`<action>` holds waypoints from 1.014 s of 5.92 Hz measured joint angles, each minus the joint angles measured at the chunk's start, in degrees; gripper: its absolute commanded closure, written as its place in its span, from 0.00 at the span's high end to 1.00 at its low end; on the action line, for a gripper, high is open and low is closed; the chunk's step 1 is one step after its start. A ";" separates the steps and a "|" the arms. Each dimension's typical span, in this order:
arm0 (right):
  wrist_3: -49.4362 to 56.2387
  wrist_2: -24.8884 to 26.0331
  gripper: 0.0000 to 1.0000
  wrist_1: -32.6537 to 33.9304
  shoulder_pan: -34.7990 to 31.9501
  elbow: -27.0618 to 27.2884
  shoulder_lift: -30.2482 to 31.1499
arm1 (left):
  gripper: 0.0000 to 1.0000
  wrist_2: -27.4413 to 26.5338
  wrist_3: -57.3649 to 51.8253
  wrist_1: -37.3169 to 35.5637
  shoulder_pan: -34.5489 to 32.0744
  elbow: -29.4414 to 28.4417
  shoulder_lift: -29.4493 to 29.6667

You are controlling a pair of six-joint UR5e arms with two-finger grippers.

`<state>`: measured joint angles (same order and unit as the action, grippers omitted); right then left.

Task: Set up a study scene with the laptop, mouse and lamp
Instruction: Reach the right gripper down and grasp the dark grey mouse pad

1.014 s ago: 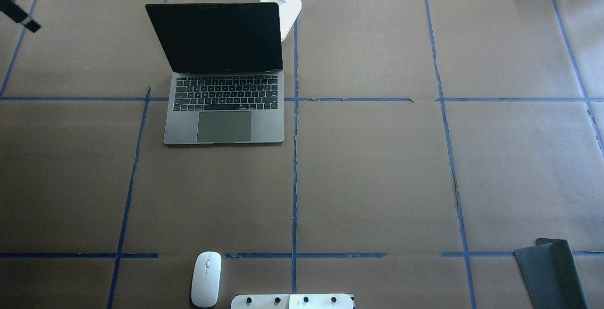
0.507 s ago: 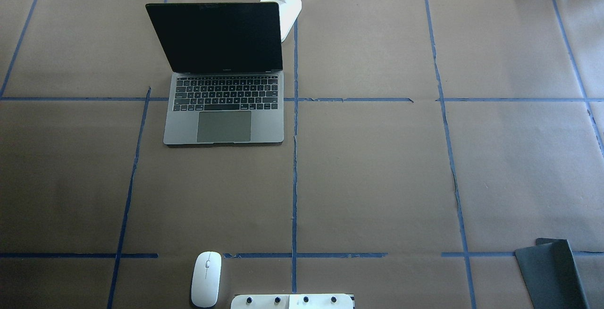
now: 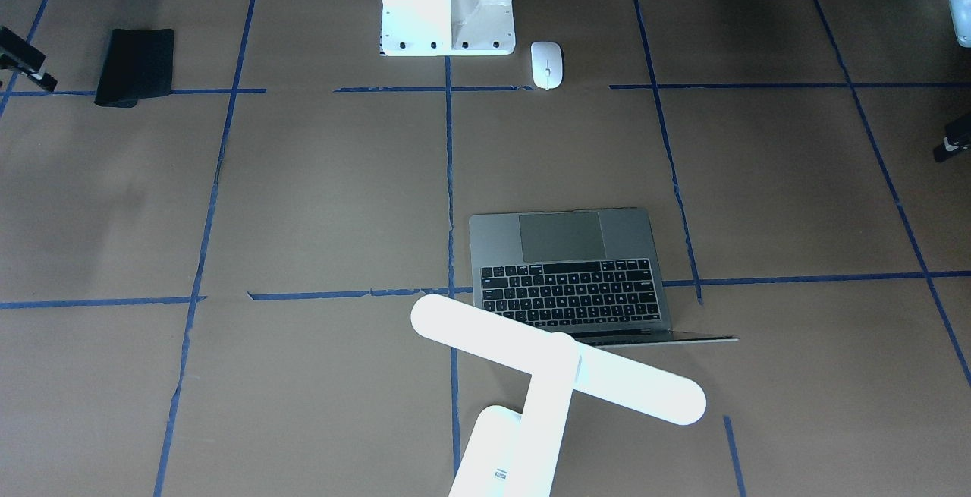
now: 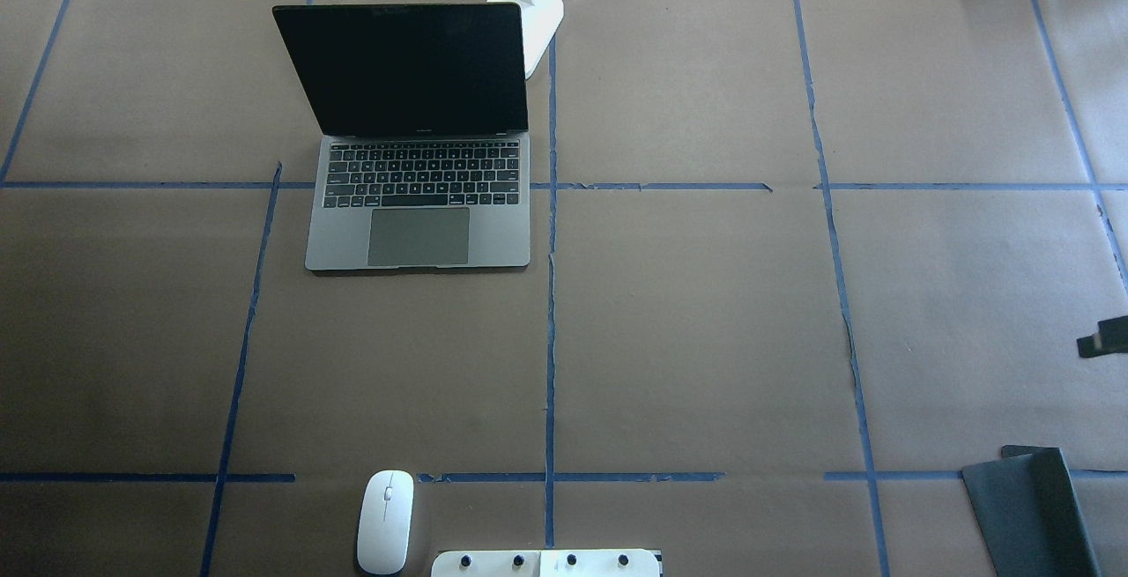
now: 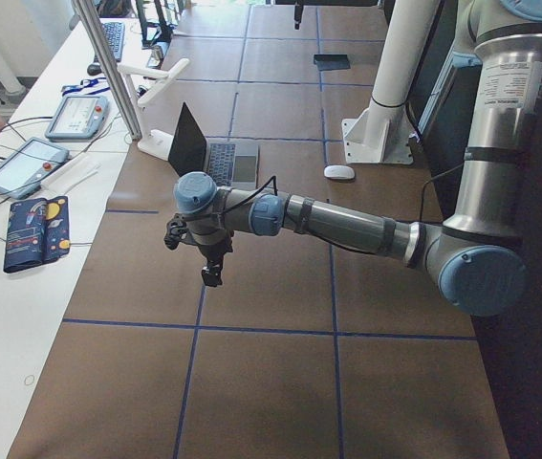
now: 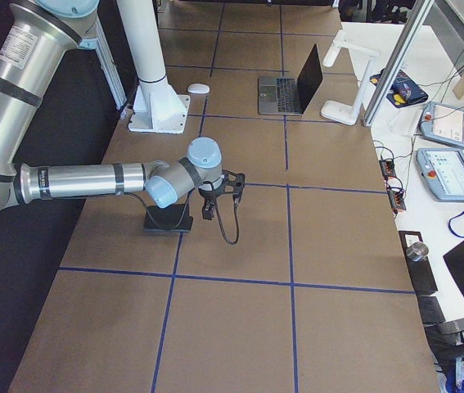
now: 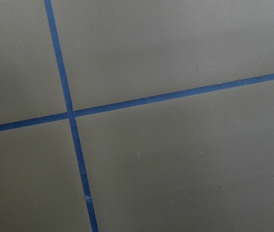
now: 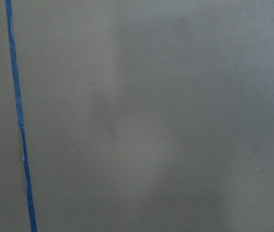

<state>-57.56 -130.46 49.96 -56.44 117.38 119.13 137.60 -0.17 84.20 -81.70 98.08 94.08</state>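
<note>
The grey laptop [image 4: 419,207] stands open at the far left-middle of the table, its dark screen facing me; it also shows in the front view [image 3: 569,269]. The white mouse [image 4: 385,520] lies at the near edge beside the pedestal, and shows in the front view [image 3: 546,64]. The white lamp stands behind the laptop: its base [image 4: 538,18] shows from overhead and its T-shaped head [image 3: 557,360] from the front. My left gripper [image 5: 211,273] hovers over bare table far left. My right gripper [image 6: 209,211] hovers near the black pad. Both are open.
A black soft pad [image 4: 1031,506] lies at the near right corner. The white bolted pedestal [image 3: 447,4] stands at the near middle edge. Blue tape lines cross the brown paper. Tablets and cables lie on the side benches.
My left gripper, at the overhead view's top left edge a second ago, has gone out of that view. A dark tip of my right gripper has come in at its right edge.
</note>
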 measured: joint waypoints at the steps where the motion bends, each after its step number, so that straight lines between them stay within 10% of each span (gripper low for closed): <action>1: -8.89 6.87 1.00 -9.40 8.74 -1.07 3.36 | 1.00 0.02 -0.04 0.00 0.03 0.12 -0.06; 3: -16.00 15.83 1.00 -29.13 19.89 -11.47 6.44 | 1.00 0.04 -0.07 0.00 -0.02 0.54 -0.12; 6: -16.67 21.93 0.81 -35.82 29.03 -17.98 6.78 | 1.00 0.06 0.06 0.00 -0.04 1.79 -0.73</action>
<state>-74.24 -108.53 14.13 -27.40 99.40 125.91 137.66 -0.11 84.20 -81.74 99.87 93.35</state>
